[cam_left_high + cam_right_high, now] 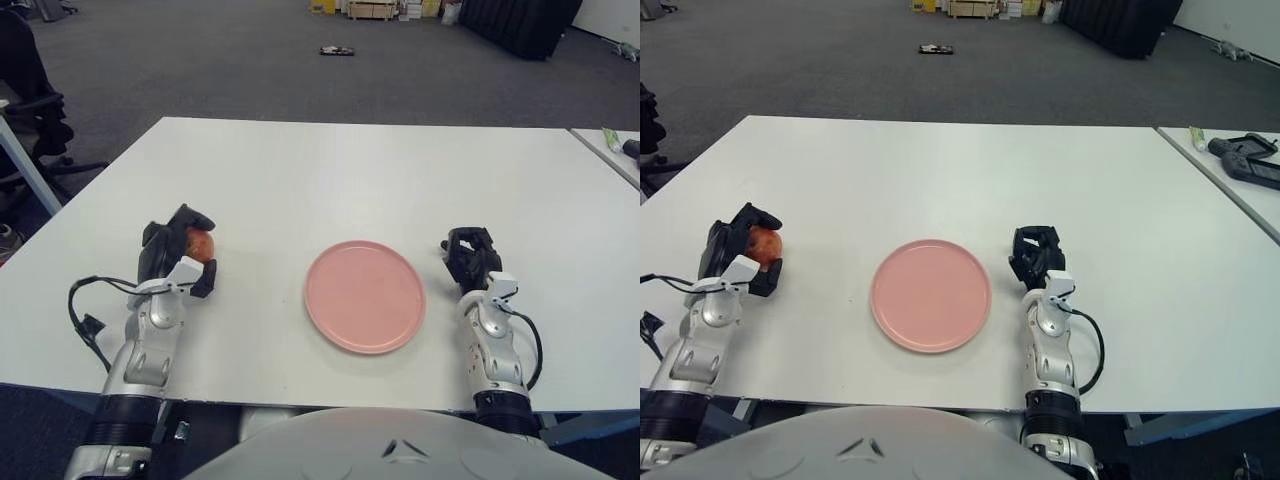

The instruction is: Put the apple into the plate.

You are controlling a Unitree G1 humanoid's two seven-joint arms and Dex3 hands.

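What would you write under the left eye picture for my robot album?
Left hand grips the apple beside the empty pink plate; right hand waits.

A wide, rectangular white table point(330, 180) with a smooth matte top fills most of the view, set on a grey carpeted floor point(200, 60). A round, flat pink plate point(365, 296) lies directly on the tabletop, a little right of centre and near the front edge, with nothing in it. At the far right, a second white table point(1230, 185) stands just beside the first, a narrow gap between them. On it lie a dark handheld controller point(1248, 160) and a small pale green object point(1196, 137).
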